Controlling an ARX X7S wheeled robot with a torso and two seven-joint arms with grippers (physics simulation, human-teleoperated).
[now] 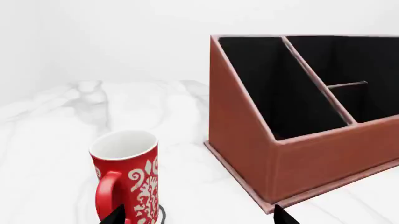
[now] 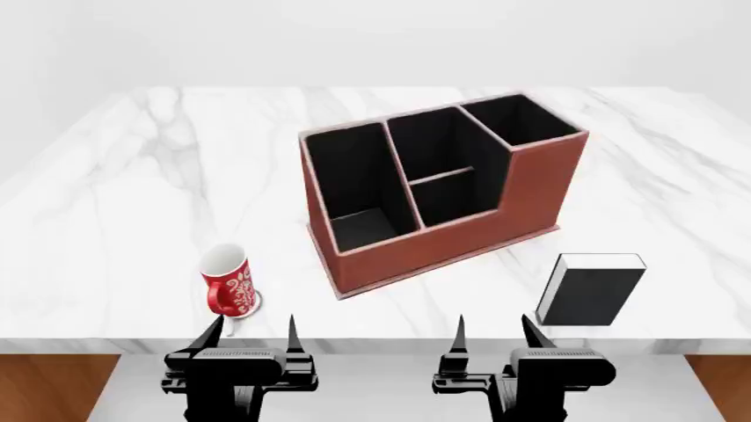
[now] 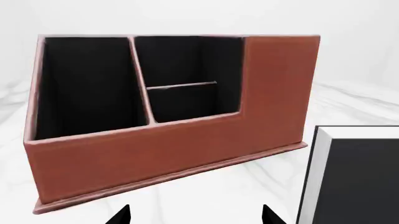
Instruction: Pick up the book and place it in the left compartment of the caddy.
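The book is a thick rectangular block with a plain matte black cover and white page edges visible along its top and left side. It lies on the white marbled table near the front edge, to the right of the caddy and apart from it. In the right wrist view the book fills one corner, its white page edge facing the caddy.

The caddy is a reddish-brown rectangular organizer with a black interior, a thin base lip and stepped wall heights, set at an angle on the table. The left compartment is a long undivided slot running the full depth; nothing is visible inside it. Beside it, the middle section is split by a low divider into two small cells, and a squarish end section sits at the far right behind the tallest wall. All visible sections show only black lining.

A red mug with white ornament stands upright left of the caddy, near the front edge; its white interior shows no contents in the left wrist view.

The left gripper hangs in front of the mug with its jaws spread wide, holding nothing. The right gripper sits just left of the book, jaws likewise wide apart and empty
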